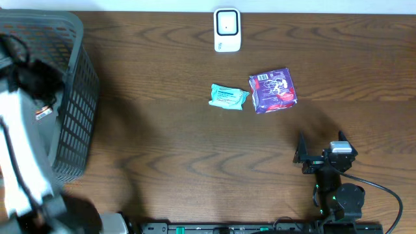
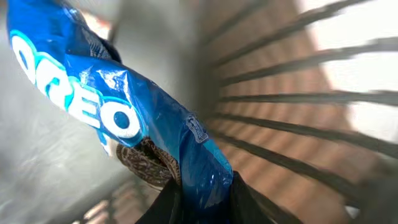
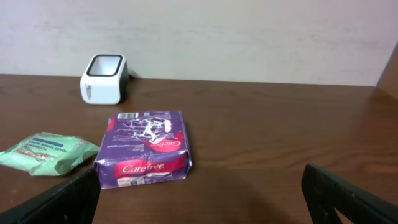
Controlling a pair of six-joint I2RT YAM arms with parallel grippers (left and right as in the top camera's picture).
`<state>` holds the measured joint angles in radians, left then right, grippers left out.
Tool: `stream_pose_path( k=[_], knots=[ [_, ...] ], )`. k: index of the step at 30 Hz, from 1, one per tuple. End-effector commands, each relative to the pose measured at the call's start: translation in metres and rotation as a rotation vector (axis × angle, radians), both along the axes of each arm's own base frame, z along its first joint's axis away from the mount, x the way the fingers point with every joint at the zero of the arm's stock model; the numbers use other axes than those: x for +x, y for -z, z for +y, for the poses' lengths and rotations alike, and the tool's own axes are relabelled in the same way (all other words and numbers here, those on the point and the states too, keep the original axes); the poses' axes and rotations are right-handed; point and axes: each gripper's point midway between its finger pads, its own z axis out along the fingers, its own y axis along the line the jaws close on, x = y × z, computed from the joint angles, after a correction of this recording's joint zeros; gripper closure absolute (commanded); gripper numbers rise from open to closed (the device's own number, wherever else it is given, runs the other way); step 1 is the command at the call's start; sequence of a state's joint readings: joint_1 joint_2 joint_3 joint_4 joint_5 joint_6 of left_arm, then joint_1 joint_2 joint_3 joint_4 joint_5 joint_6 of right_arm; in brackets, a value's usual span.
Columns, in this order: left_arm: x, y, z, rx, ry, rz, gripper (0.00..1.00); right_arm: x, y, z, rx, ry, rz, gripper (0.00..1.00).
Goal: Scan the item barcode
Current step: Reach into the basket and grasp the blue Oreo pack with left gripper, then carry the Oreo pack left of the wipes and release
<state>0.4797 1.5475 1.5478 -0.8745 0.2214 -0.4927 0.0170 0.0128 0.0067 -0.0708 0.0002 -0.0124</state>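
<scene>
Oreo packet (image 2: 118,106), blue and crinkled, fills the left wrist view, its lower end pinched between the dark fingers of the left gripper (image 2: 199,205), which is closed on it inside the grey basket (image 1: 71,97) at the far left of the surface (image 1: 162,130). From overhead the white left arm (image 1: 19,149) reaches down into that basket and hides the packet. Toward the middle, the white scanner (image 1: 227,30) stands at the far edge, window up. Nearer lie a green packet (image 1: 228,96) and, just right of it, a purple Carefree pack (image 1: 273,90), close together. At the near right, the right gripper (image 1: 320,144) rests spread wide and holds nothing, facing the purple pack.
</scene>
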Motion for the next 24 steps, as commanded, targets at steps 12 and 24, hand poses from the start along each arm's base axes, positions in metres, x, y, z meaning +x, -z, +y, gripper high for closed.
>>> stream_pose_path(
  k=[12,24],
  knots=[
    [-0.034,-0.139,-0.228,0.121,0.737,-0.436,0.93,0.0,0.001,-0.001,-0.012,0.005,0.004,0.01],
    [-0.023,-0.003,-0.377,0.447,1.462,-0.147,0.93,0.0,0.001,-0.001,-0.012,0.004,0.004,0.01]
  ],
)
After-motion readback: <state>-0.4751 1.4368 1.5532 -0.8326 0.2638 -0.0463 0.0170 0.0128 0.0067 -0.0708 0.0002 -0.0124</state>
